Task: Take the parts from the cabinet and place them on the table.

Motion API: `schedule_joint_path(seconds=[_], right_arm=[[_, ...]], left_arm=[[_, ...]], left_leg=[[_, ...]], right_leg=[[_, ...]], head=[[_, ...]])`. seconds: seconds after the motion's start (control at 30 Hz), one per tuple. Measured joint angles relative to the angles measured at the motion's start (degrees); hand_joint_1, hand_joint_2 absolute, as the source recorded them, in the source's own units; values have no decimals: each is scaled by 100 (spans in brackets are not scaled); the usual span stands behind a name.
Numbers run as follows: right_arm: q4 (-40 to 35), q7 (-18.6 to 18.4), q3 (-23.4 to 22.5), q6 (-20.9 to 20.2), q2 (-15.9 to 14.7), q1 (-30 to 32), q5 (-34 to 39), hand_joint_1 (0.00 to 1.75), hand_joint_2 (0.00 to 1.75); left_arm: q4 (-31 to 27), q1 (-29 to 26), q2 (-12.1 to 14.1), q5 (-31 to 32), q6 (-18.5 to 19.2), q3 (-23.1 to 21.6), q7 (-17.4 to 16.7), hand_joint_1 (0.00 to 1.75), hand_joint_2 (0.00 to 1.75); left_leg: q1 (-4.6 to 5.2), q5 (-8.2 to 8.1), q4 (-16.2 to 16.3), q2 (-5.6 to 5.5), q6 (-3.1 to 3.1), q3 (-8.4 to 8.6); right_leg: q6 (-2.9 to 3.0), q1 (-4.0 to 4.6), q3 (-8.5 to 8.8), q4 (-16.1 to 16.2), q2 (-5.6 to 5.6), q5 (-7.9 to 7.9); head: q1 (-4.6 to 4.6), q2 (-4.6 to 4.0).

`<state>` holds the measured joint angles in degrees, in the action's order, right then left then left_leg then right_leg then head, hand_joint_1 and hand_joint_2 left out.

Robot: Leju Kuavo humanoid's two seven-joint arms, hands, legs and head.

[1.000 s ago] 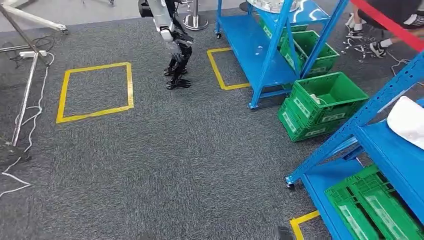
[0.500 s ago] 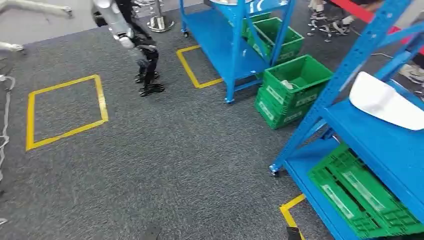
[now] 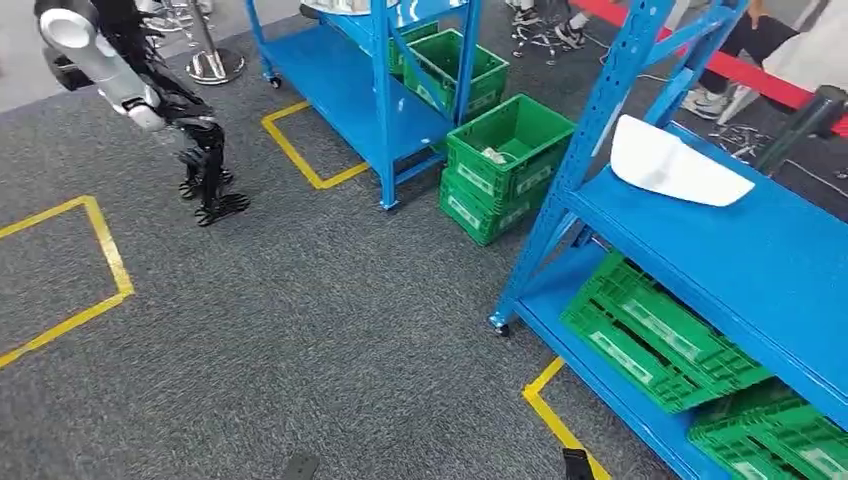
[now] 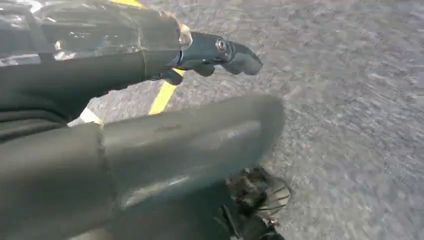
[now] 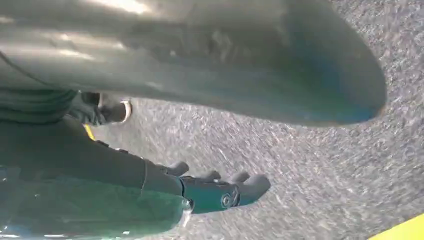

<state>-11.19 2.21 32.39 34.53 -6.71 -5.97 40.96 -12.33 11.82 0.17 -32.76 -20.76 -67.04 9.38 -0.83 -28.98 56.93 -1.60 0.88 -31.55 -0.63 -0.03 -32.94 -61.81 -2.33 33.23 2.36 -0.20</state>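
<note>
**Rack at right, both hands empty over the carpet**

A blue rack [image 3: 640,60] fills the right of the head view. On its upper shelf [image 3: 760,265] lies a white part [image 3: 672,165], near the front upright. Below it, on the lower shelf, sit green crates [image 3: 655,335], lying flat and pale-labelled; the writing is too small to read.

A second blue rack [image 3: 375,80] stands farther back, with green crates [image 3: 455,60] on the floor behind it. Between the two racks two more green crates [image 3: 505,165] are stacked on the carpet [image 3: 300,340], the top one holding a small pale item. Their labels are unreadable too.

Yellow tape squares [image 3: 300,155] mark the carpet. Another robot [image 3: 150,90] stands at the far left, beside a chrome stand base [image 3: 212,65]. People's feet [image 3: 545,35] show behind the racks, near a red strip [image 3: 740,70].

In the left wrist view the left hand [image 4: 190,75] hangs over the carpet, fingers [image 4: 235,52] straight and apart from the thumb, holding nothing. The right hand [image 5: 200,150] is likewise spread and empty, its fingers [image 5: 245,187] extended above the carpet.
</note>
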Motion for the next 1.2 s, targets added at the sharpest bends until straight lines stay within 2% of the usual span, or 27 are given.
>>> schedule_joint_path(seconds=[0.03, 0.1, 0.13, 0.2, 0.27, 0.3, 0.33, 0.43, 0.47, 0.5, 0.53, 0.57, 0.63, 0.67, 0.73, 0.77, 0.8, 0.83, 0.87, 0.9, 0.97, 1.0, 1.03, 1.07, 1.13, 1.17, 1.2], right_arm=[[0, 17, -4, 0, -2, -23, 2, 0, 0], [-4, 50, -2, -15, 2, -18, -11, 0, 0], [-2, 50, 0, -22, 4, 6, -16, 0, 0], [2, 50, 4, -24, -11, 58, -26, 0, 0], [2, 46, 7, -24, -46, 68, -48, 0, 0], [4, 30, 7, -24, -52, 53, -72, 0, 0], [4, 28, 7, -24, -63, 36, -79, 0, 0], [4, 24, 7, -28, -76, 76, -129, 0, 0], [4, 24, 7, -28, -83, 82, -138, 0, 0], [4, 24, 9, -28, -83, 73, -147, 0, 0], [2, 24, 7, -28, -83, 49, -155, 0, 0], [4, 17, 7, -35, -85, 6, -197, 0, 0], [4, -33, 9, -39, -85, -14, -221, 0, 0], [4, -42, 9, -39, -90, -9, -232, 0, 0], [4, -70, 13, -37, -107, -1, -238, 0, 0], [0, -70, 13, -37, -111, -13, -245, 0, 0], [-2, -70, 15, -39, -107, -28, -249, 0, 0], [-2, -70, 15, -39, -107, -61, -251, 0, 0], [-2, -70, 15, -39, -133, -90, -258, 0, 0], [-2, -70, 18, -42, -140, -98, -265, 0, 0], [-2, -79, 22, -44, -168, -106, -271, 0, 0], [-4, -92, 24, -53, -188, -99, -282, 0, 0], [-2, -130, 26, -72, -192, -141, -313, 0, 0], [-2, -151, 26, -74, -199, -172, -310, 0, 0], [-4, -173, 28, -92, -205, -180, -315, 0, 0], [-4, -177, 33, -103, -201, -156, -315, 0, 0], [-2, -206, 33, -109, -203, -116, -315, 0, 0]], left_arm=[[2, -6, 9, 2, 9, -22, -13, 0, 0], [4, -13, 24, 4, 100, -44, -24, 0, 0], [4, -5, 28, 11, 138, -59, -28, 0, 0], [2, 11, 26, 33, 175, -76, -28, 0, 0], [0, 29, 9, 54, 177, -79, -24, 0, 0], [-2, 46, 4, 79, 179, -79, -15, 0, 0], [-2, 50, 4, 105, 184, -81, -11, 0, 0], [-4, 60, -11, 155, 201, -109, -13, 0, 0], [-9, 79, -13, 175, 208, -122, -13, 0, 0], [-22, 86, -11, 190, 214, -151, -15, 0, 0], [-31, 81, -11, 201, 225, -173, -13, 0, 0], [-28, 63, -7, 223, 238, -179, -33, 0, 0], [-24, 32, 2, 245, 243, -184, -48, 0, 0], [-24, 30, 7, 249, 247, -195, -48, 0, 0], [-26, 38, 11, 282, 249, -221, -53, 0, 0], [-26, 44, 13, 299, 249, -221, -57, 0, 0], [-24, 53, 22, 313, 249, -221, -59, 0, 0], [-24, 54, 31, 315, 251, -221, -63, 0, 0], [-24, 57, 31, 330, 258, -223, -68, 0, 0], [-28, 59, 26, 330, 260, -223, -74, 0, 0], [-31, 79, 35, 347, 258, -225, -92, 0, 0], [-31, 90, 22, 354, 258, -225, -92, 0, 0], [-37, 89, 4, 365, 260, -225, -92, 0, 0], [-39, 80, -2, 372, 267, -227, -92, 0, 0], [-39, 61, -2, 371, 278, -236, -94, 0, 0], [-39, 62, -2, 371, 275, -243, -94, 0, 0], [-42, 65, -4, 372, 275, -249, -94, 0, 0]], left_leg=[[6, -23, 0, 105, 7, 16], [6, -82, 3, 363, 6, 53], [6, -102, 4, 439, -1, 79], [2, -160, 4, 577, -31, 147], [-1, -206, 2, 665, -70, 215], [32, -226, -23, 724, -109, 238], [44, -238, -8, 746, -144, 234], [38, -278, -42, 913, -214, 310], [8, -358, -7, 692, -273, 296], [-14, -485, 203, 217, -276, 212], [-14, -633, 487, 138, -271, 66], [-11, -902, 1134, 101, -271, -275], [-8, -1086, 1876, 118, -264, -741], [-3, -987, 1948, 130, -249, -859], [5, -336, 1223, 84, -178, -628], [7, -11, 689, -67, -130, -417], [-8, 87, 316, -512, -43, -278], [-23, 76, 261, -545, -26, -239], [26, 17, 145, -406, -48, -159], [38, 11, 151, -367, -37, -163], [18, 15, 48, -205, -8, -88], [-2, 46, -42, -106, 10, -36], [-2, 38, -99, 7, 32, 32], [-6, 21, -100, 115, 40, 60], [-6, -30, -99, 315, 30, 94], [-10, -57, -97, 400, 23, 112], [-13, -85, -97, 473, 10, 141]], right_leg=[[-32, -2, -221, -418, 122, 197], [-89, -37, -695, -1245, 206, 442], [-102, -55, -732, -1273, 216, 365], [-113, -81, -476, -672, 260, -105], [-93, -82, -72, 168, 436, -555], [-74, 10, 52, 383, 721, -442], [-7, 17, 56, 450, 697, -459], [81, 36, 41, 437, 548, -436], [122, -13, 89, 480, 502, -461], [161, -13, 95, 481, 448, -457], [197, -10, 99, 481, 407, -454], [224, 1, 110, 481, 301, -441], [247, 28, 129, 479, 139, -426], [256, 44, 151, 478, 54, -416], [253, 65, 226, 476, -133, -381], [245, 67, 257, 476, -213, -360], [232, 30, 257, 474, -273, -342], [204, 54, 237, 456, -340, -329], [152, 0, 191, 447, -437, -334], [108, -28, 183, 464, -503, -338], [31, -12, 191, 538, -653, -348], [23, -16, 196, 451, -418, -288], [-50, -5, 42, 149, -36, -92], [-100, -17, -177, -270, 103, 123], [-177, -61, -628, -1064, 197, 409], [-207, -89, -742, -1216, 218, 374], [-227, -113, -686, -1060, 235, 184]], head=[[24, 0], [54, 0], [63, 0], [105, 0], [135, 0], [153, 0], [170, 0], [111, 0], [120, 0], [72, 0], [52, 0], [4, 0], [-48, 0], [-59, 0], [-66, 0], [-74, 0], [-79, 0], [-70, 0], [-102, 0], [-116, 0], [-120, 0], [-116, 0], [-30, 0], [-15, 0], [39, 0], [46, 0], [65, 0]])
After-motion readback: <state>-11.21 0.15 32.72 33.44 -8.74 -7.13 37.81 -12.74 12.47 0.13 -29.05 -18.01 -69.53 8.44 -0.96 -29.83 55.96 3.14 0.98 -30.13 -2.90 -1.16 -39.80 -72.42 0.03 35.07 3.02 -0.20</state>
